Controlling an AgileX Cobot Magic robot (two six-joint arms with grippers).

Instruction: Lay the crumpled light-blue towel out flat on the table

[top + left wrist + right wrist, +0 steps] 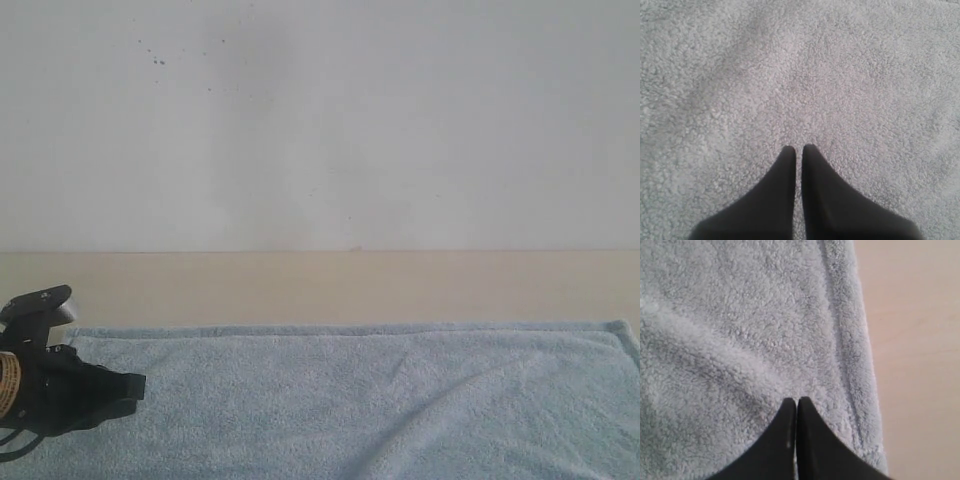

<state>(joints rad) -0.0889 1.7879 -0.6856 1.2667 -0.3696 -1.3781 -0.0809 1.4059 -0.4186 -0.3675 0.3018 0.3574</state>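
From where I stood, the towel (pixel 380 400) lay across the near part of the table (pixel 320 285). It ran from nine o'clock round through six to three, and its far hem lay straight along the strip of bare wood below the wall (pixel 320 120). It looked close to flat, though soft creases (pixel 410 435) showed in the pile toward five o'clock.

The left gripper (pixel 138 385) hung low over the cloth at about eight o'clock. Its jaws were drawn together with only a sliver between them, and I saw nothing held in that sliver. The right gripper (pixel 797 401) was out of my direct sight. Its own camera showed it pressed shut just inside the hemmed edge (pixel 855 365), with bare table beyond. A raised ridge (pixel 715 350) of cloth ran up toward its tips, and I could not tell whether a pinch of pile was caught there.

That ridge was my worry. If the right gripper had hold of even a few loops, I judged that lifting away would tent the cloth and leave a new wrinkle, or flip the hem over on itself. On the left, shut tips dragged sideways through such fluffy terry could push up a fold ahead of them. The near edge was hidden from me, so I could not rule out overhang. A tug toward six o'clock might then have slid the whole towel.
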